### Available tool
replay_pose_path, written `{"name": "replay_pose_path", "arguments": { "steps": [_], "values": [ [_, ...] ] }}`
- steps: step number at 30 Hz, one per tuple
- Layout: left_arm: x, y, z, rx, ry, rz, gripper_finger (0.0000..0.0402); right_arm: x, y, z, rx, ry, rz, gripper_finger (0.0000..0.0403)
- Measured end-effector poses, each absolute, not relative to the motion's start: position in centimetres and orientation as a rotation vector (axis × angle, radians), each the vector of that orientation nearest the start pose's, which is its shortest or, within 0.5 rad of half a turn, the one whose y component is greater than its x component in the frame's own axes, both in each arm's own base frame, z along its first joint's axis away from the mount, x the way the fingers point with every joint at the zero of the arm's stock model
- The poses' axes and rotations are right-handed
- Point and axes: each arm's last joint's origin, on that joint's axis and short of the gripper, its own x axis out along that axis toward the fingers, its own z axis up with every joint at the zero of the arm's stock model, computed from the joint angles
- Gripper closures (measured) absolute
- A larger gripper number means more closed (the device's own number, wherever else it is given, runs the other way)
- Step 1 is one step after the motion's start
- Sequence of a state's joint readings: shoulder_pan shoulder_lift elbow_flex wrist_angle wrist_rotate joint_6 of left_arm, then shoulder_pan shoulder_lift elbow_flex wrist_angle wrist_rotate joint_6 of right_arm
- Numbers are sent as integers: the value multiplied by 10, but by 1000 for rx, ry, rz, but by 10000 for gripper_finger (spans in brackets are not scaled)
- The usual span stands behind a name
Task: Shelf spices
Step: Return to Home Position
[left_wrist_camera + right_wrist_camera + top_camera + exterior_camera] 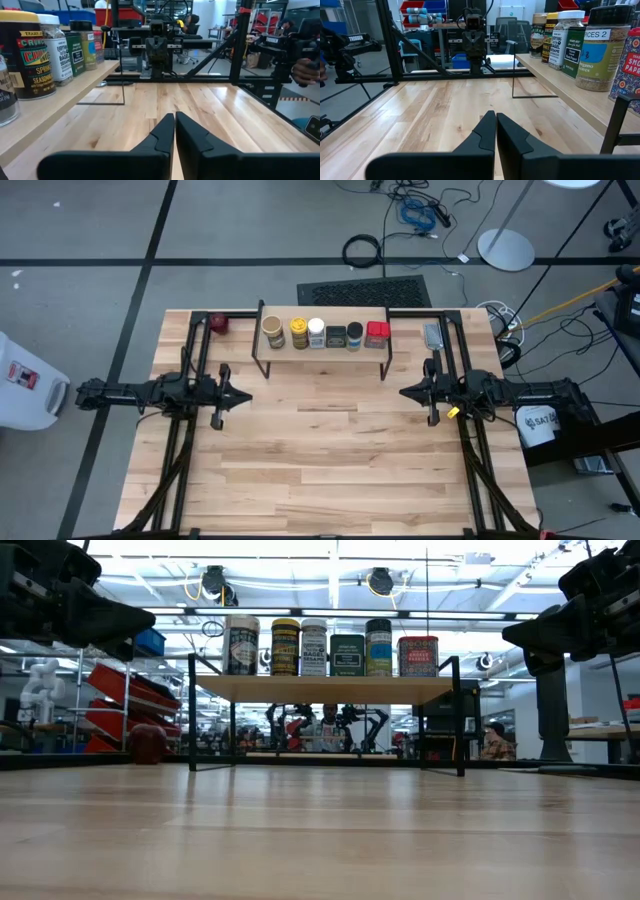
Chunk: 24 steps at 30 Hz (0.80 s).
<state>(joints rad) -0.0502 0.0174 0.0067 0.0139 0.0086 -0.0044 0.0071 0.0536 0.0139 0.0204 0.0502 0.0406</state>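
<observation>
Wood-plank shelf [325, 351], cylindrical spices [324, 333], square tin [377, 332]

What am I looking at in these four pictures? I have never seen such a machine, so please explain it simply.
This is a robot with two dark arms at a wooden table. One picture looks down from above, one looks level across the tabletop, and two come from cameras on the arms' wrists. The left tool and the right tool are both shut and hold nothing; they hang above the table, facing each other. At the far side stands a small shelf with black legs. Six spices stand in a row on its top: jars with tan, yellow and white tops, two dark ones, and a red tin. A small dark-red round object lies on the table beside the shelf.
</observation>
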Motion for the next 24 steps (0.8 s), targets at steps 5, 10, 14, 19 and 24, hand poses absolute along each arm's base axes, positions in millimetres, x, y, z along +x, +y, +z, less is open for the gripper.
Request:
{"name": "replay_pose_path", "arguments": {
  "steps": [5, 10, 14, 19, 24],
  "values": [
    [98, -5, 166, 7, -4, -58, 386, 100, -1, 166, 40, 19, -43, 403],
    [98, -5, 166, 7, -4, -58, 387, 100, -1, 166, 40, 19, -43, 403],
    [98, -5, 166, 7, -4, -58, 387, 100, -1, 166, 40, 19, -43, 403],
    [98, -5, 166, 7, -5, -58, 387, 100, -1, 166, 40, 19, -43, 403],
    [98, -5, 166, 7, -5, -57, 387, 100, -1, 166, 40, 19, -43, 403]
  ]
}}
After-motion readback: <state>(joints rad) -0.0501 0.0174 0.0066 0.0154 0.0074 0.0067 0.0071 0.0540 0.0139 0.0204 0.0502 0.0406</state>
